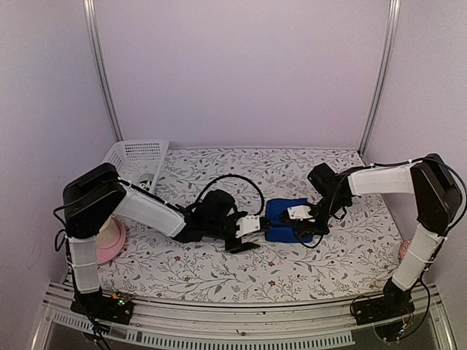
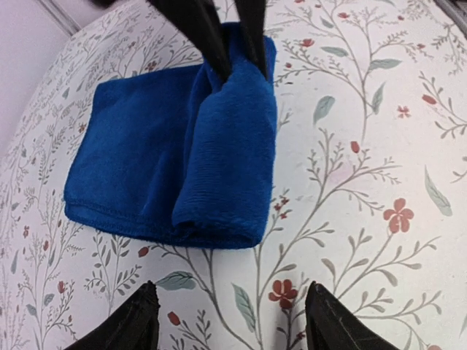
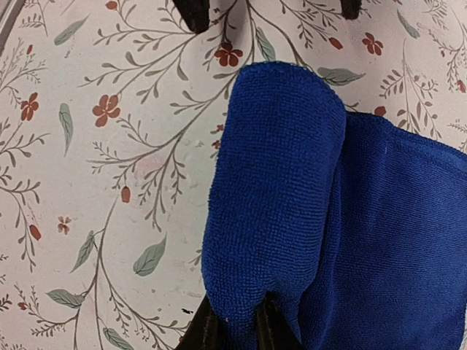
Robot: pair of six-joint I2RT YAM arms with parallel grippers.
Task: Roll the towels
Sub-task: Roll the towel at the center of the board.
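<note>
The royal-blue towel (image 1: 279,213) lies mid-table, partly rolled. In the left wrist view the roll (image 2: 230,153) sits on the right side of the flat part (image 2: 131,146). My right gripper (image 1: 306,227) is shut on one end of the roll; its fingers (image 3: 208,329) pinch the cloth (image 3: 277,182) in the right wrist view and show at the top of the left wrist view. My left gripper (image 2: 233,321) is open and empty, on the table just short of the roll's other end, also seen from above (image 1: 250,239). The sage-green towel is out of view.
A white slotted basket (image 1: 137,154) stands at the back left. A pink round object (image 1: 111,240) lies at the left edge by the left arm. A small pink object (image 1: 403,250) sits at the right edge. The table has a floral cover (image 1: 219,273).
</note>
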